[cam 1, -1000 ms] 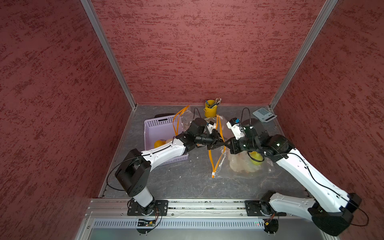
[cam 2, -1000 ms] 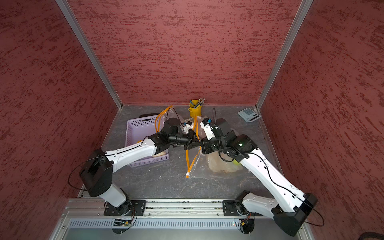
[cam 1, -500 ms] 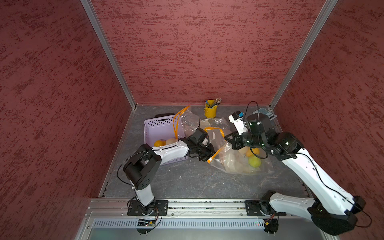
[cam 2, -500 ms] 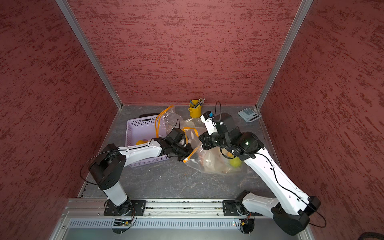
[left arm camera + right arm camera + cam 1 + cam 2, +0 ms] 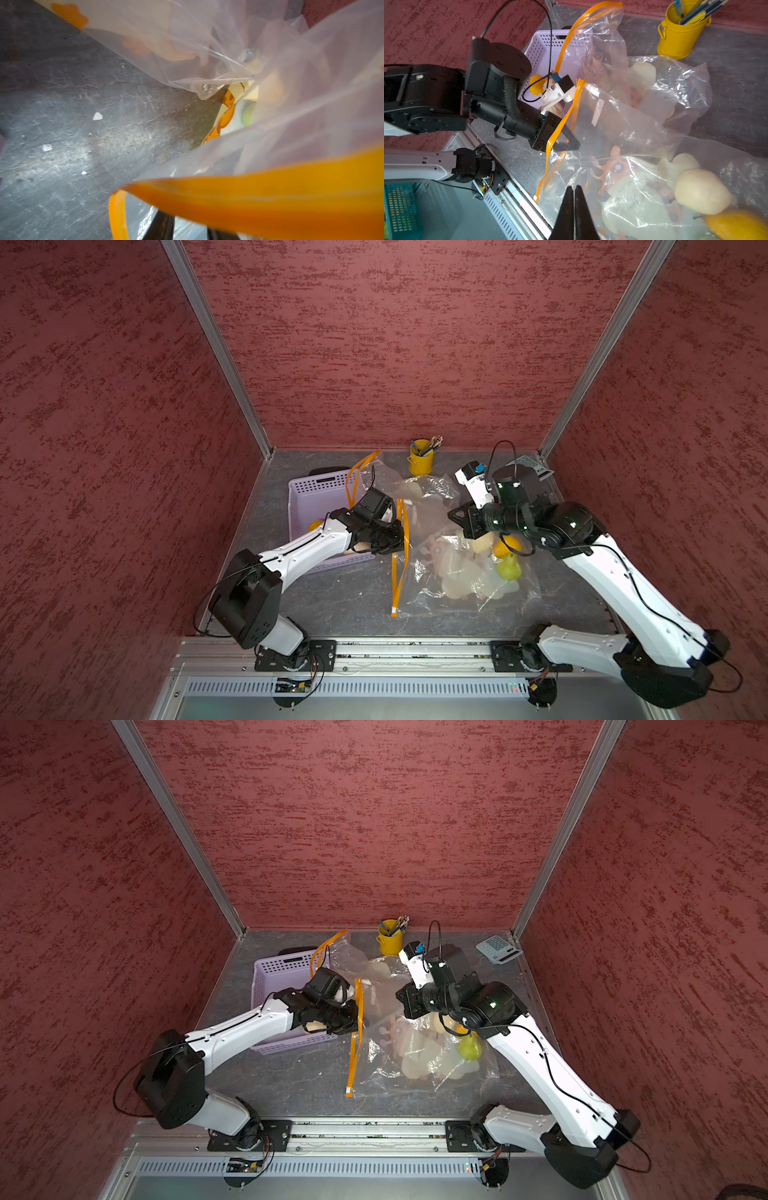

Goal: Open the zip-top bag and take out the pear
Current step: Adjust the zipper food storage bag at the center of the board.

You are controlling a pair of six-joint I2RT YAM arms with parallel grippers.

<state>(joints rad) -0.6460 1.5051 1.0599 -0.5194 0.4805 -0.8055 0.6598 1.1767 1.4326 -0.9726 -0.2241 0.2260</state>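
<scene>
Step 1 of 2, opening: the zip-top bag appears parted along its orange zip strip. Extraction is outstanding. The pear, green-yellow, lies inside the bag, away from the strip, beside other fruit.

The left gripper sits at the strip; whether it has hold cannot be told. The right gripper has its jaws practically closed and holds nothing.

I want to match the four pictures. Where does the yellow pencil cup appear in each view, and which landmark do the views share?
In a top view: the yellow pencil cup stands at the back wall, near the middle.
In a top view: again at the back wall, near the middle.
Left wrist: not in it.
Right wrist: beyond the bags, against the red wall.
Shared landmark: the front bag's orange zip strip.
</scene>
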